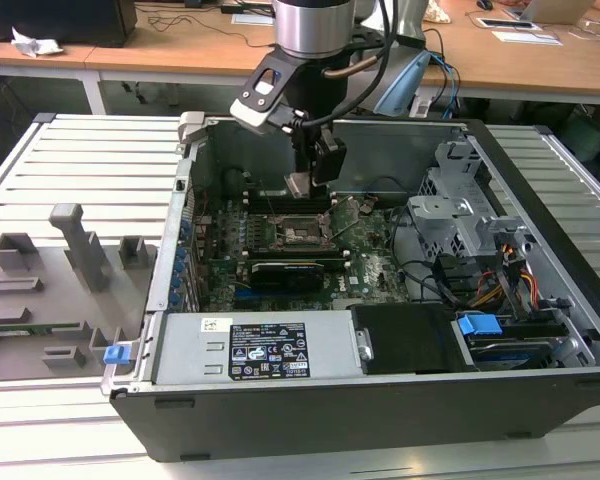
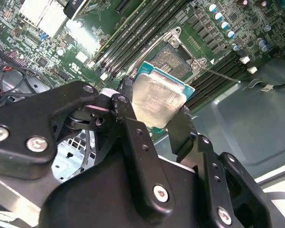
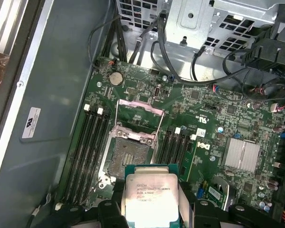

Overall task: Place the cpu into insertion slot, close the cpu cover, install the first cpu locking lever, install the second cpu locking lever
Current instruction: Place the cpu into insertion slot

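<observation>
Jaws: pinching cpu (image 3: 149, 202) by opposite edges, chip squarely between them.
Gripper (image 2: 155, 105): above insertion slot (image 3: 128, 159), not touching.
Cpu cover (image 3: 141, 110): swung open, insertion slot bare.

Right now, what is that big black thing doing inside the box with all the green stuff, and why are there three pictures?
It is a robot arm with a claw at its end. One picture comes from a camera standing off to the side; the other two come from cameras riding on the arm, looking down past the claw. The box is an open computer case lying on a slatted metal table. The green stuff is its main board. The claw pinches a small silvery square, the cpu, and holds it in the air above the board. Close by is the insertion slot, a dark square socket that has no chip in it yet.
</observation>
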`<state>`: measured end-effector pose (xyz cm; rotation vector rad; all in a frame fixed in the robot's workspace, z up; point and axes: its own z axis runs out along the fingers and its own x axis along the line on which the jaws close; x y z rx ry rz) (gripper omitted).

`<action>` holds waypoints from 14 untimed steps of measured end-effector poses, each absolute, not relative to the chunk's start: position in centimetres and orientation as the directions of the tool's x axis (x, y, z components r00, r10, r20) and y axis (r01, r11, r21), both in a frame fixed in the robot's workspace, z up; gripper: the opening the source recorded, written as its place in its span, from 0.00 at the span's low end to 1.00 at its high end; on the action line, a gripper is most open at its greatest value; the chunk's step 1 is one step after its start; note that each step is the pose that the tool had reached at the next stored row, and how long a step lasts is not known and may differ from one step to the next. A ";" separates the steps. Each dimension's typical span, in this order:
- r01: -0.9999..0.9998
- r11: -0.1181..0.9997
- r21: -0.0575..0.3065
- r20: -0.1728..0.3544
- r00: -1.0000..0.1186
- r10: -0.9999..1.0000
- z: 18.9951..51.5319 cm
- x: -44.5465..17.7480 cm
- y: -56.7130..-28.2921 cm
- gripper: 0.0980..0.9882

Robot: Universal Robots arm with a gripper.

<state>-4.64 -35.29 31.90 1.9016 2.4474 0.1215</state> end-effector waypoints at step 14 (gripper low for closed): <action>0.981 0.173 0.085 0.016 -0.175 0.984 31.2 -4.6 -35.3 0.48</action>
